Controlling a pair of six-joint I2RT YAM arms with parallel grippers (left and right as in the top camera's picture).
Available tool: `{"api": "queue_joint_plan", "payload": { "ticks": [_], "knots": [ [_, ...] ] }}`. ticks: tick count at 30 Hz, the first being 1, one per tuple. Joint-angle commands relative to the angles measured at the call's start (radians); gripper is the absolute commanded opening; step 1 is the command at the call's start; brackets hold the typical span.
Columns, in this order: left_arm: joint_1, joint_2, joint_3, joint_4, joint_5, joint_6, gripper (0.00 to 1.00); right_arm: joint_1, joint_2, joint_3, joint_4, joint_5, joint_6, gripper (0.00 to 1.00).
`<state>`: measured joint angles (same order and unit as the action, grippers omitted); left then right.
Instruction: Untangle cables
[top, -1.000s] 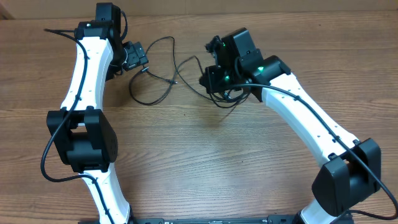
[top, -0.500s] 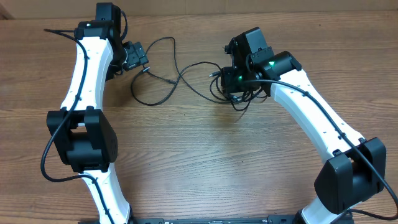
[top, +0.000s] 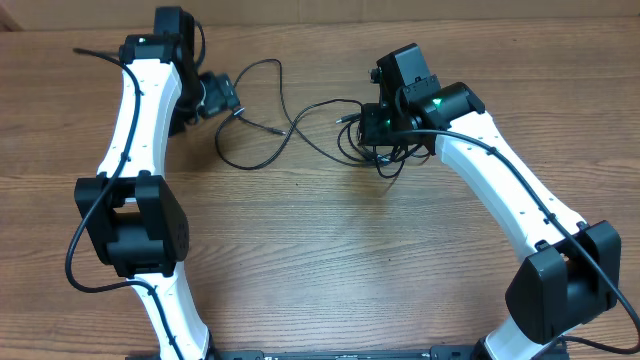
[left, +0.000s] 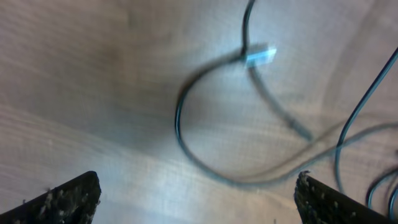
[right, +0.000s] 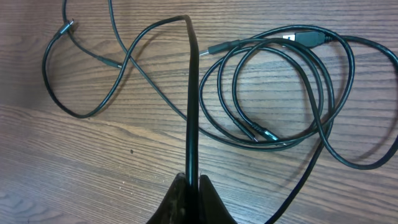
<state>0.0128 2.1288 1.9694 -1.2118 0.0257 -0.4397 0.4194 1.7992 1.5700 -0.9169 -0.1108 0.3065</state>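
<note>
Wood-grain table (top: 320, 260) fills the overhead view, brown and bare around the two machines. On it stand the white left arm (top: 140, 120) and the white right arm (top: 500, 190), each reaching from the near edge toward the far side, one on each flank.

Between their far ends lie the cables (top: 290, 125), thin black cords spread over the far middle of the table. One long loop (top: 245, 150) sits just beside the left arm's tip. From there the cord crosses itself and runs over to a tighter coil (top: 375, 145) under the right arm's tip.

The left gripper (top: 222, 95) hangs over the loop end with its fingers spread wide. In its own camera the two dark tips sit at the bottom corners (left: 199, 199) with nothing between them, and the cord curves on the wood beyond, blurred.

The right gripper (right: 191, 180) has its fingers pressed together on one strand of the cables. That strand rises straight from the pinch, then bends off to the left. To its right the coil (right: 280, 93) lies in several overlapping rings.

A small silver plug (left: 260, 56) shows where the loop crosses itself in the left wrist view. Another plug (right: 309, 38) rests at the top of the coil.
</note>
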Motion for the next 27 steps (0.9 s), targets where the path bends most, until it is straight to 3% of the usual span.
{"api": "queue_joint_plan", "payload": {
  "ticks": [1, 4, 5, 6, 8, 12, 18, 27],
  "knots": [
    [-0.015, 0.015, -0.005, -0.017, 0.136, -0.019, 1.00, -0.005, -0.020, 0.003, -0.001, 0.017, 0.008, 0.04],
    [-0.035, 0.023, -0.005, -0.018, 0.159, 0.013, 1.00, -0.011, -0.020, 0.003, -0.002, 0.017, 0.008, 0.04],
    [-0.047, 0.026, -0.005, -0.019, 0.160, 0.045, 0.96, -0.018, -0.020, 0.003, -0.006, 0.017, 0.008, 0.04],
    [-0.075, 0.036, -0.005, -0.023, 0.162, 0.126, 0.82, -0.023, -0.020, 0.003, -0.010, 0.017, 0.008, 0.04],
    [-0.104, 0.043, -0.005, -0.030, 0.192, 0.192, 0.80, -0.034, -0.020, 0.003, -0.017, 0.016, 0.008, 0.04],
    [-0.169, 0.060, -0.005, -0.024, 0.219, 0.227, 0.81, -0.056, -0.020, 0.003, -0.038, 0.016, 0.008, 0.04],
    [-0.209, 0.086, -0.005, -0.013, 0.301, 0.227, 0.92, -0.095, -0.020, 0.002, -0.081, 0.013, 0.013, 0.04],
    [-0.204, 0.252, -0.005, -0.008, 0.834, 0.397, 0.95, -0.136, -0.020, 0.002, -0.111, -0.003, 0.046, 0.04]
  ]
}}
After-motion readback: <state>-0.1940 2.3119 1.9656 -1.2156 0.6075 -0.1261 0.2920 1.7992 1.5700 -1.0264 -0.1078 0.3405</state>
